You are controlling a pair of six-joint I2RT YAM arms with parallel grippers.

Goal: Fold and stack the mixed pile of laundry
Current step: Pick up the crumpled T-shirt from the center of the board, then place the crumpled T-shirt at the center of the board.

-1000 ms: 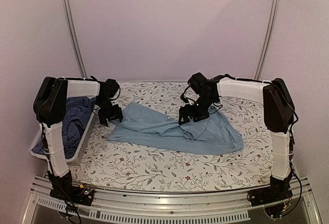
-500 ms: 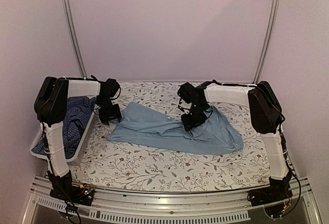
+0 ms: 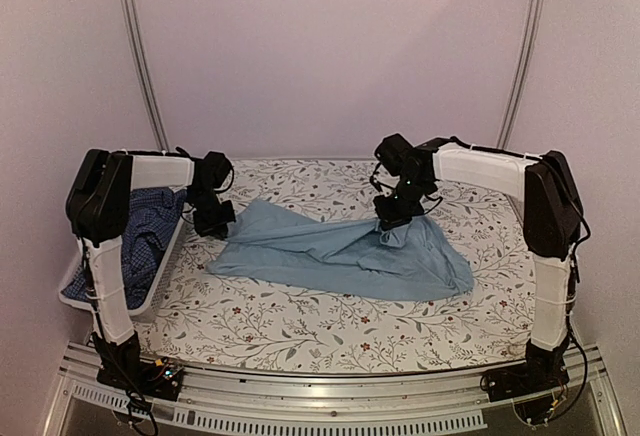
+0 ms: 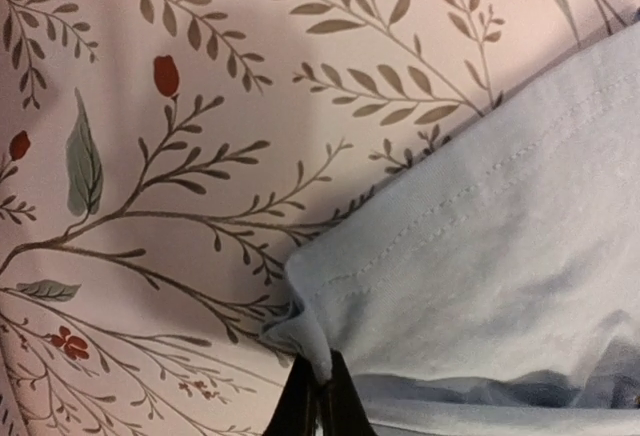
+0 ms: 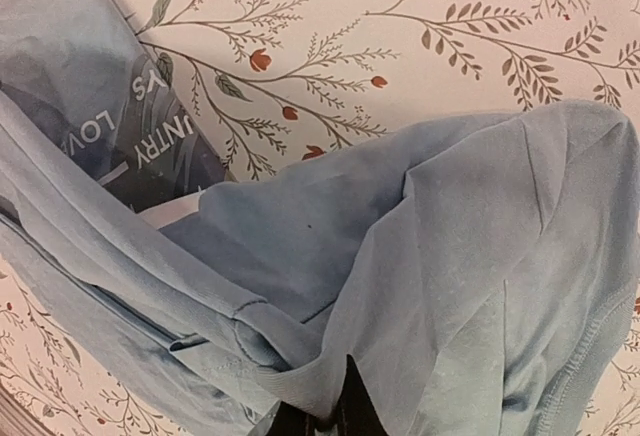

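A table covered by a cream cloth point(image 3: 300, 326) printed with trailing green-grey leaf sprigs and small red flowers fills the middle of the scene. A white plastic basket point(image 3: 163, 268) sits at the table's left edge, tilted outward. Two slim metal poles point(image 3: 140, 56) rise from the far corners against a plain pale wall point(image 3: 330, 56). A ribbed aluminium rail point(image 3: 320, 396) runs along the near edge.

A plain pale lilac wall point(image 3: 330, 46) closes the far side, two slim metal poles point(image 3: 140, 56) rising against it, left and right. The table point(image 3: 300, 328) wears a cream cloth printed with leafy twigs and small red flowers; an aluminium rail point(image 3: 330, 394) runs along its near edge.
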